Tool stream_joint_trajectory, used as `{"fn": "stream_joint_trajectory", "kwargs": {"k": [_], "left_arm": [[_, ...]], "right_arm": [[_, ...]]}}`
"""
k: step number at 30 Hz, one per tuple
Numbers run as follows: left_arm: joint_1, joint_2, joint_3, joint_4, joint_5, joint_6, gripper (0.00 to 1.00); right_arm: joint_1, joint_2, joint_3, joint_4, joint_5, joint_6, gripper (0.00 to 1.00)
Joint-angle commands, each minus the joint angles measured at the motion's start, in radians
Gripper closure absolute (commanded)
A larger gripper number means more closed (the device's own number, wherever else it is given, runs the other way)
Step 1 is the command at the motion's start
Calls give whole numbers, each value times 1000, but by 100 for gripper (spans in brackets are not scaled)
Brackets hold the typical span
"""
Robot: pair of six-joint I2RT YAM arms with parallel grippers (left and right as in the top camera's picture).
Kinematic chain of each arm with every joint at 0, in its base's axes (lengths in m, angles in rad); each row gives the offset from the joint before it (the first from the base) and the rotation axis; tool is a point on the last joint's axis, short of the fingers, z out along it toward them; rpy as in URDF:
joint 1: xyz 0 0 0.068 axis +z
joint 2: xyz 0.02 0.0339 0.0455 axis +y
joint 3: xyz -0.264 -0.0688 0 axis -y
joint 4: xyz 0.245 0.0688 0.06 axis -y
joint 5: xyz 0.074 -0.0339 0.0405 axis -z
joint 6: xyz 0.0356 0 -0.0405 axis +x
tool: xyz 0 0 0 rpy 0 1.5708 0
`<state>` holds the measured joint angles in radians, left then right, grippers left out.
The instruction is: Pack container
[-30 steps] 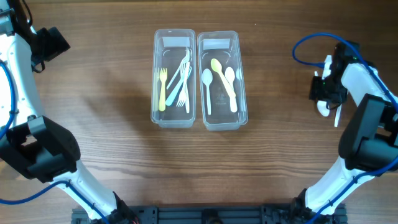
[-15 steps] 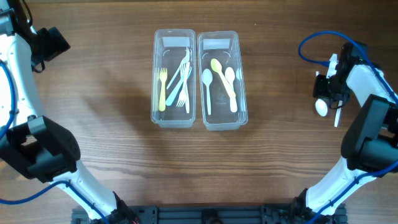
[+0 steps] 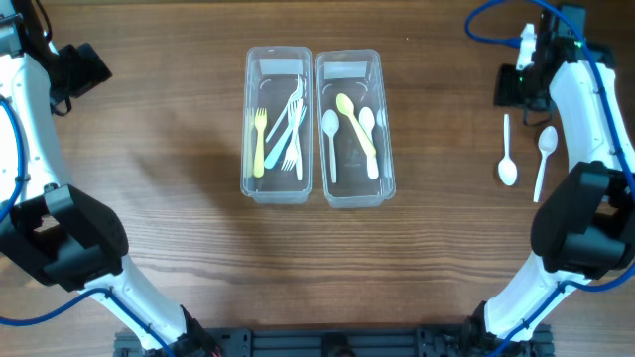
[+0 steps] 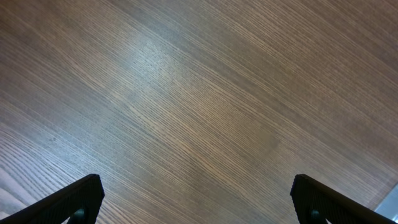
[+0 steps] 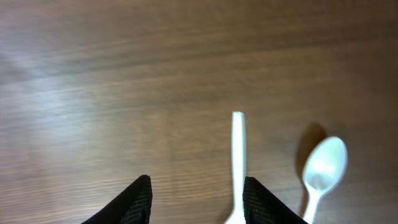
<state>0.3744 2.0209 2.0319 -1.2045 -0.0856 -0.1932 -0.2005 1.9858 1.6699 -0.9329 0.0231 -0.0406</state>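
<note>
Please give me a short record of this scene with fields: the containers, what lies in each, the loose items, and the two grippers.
fork container: clear; holds one yellow fork and white forks
spoon container: clear, right beside the first; holds one yellow spoon and white spoons
loose spoons: two, white, on the table at the right side
left gripper: open, empty, over bare wood
right gripper: open, empty, by one loose spoon's handle end and the other's bowl

A brown wooden table (image 3: 149,198), its fine grain streaked with pale glare, fills every view
</note>
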Motion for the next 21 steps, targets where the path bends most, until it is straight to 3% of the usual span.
{"fn": "stream_joint_trajectory", "kwargs": {"k": [1, 16, 17, 19, 20, 21], "left_arm": [[5, -29, -3, 3, -10, 2, 0], [5, -29, -3, 3, -10, 2, 0], [5, -29, -3, 3, -10, 2, 0], [5, -29, -3, 3, -10, 2, 0], [5, -29, -3, 3, -10, 2, 0], [5, -29, -3, 3, -10, 2, 0]], "right_arm": [[-39, 20, -103, 29, 60, -35, 53], [-69, 21, -462, 299, 60, -45, 52], [-69, 21, -466, 304, 60, -45, 57], [-69, 21, -464, 307, 60, -44, 86], [-69, 21, -455, 302, 60, -38, 96], [-69, 21, -440, 290, 60, -38, 96]]}}
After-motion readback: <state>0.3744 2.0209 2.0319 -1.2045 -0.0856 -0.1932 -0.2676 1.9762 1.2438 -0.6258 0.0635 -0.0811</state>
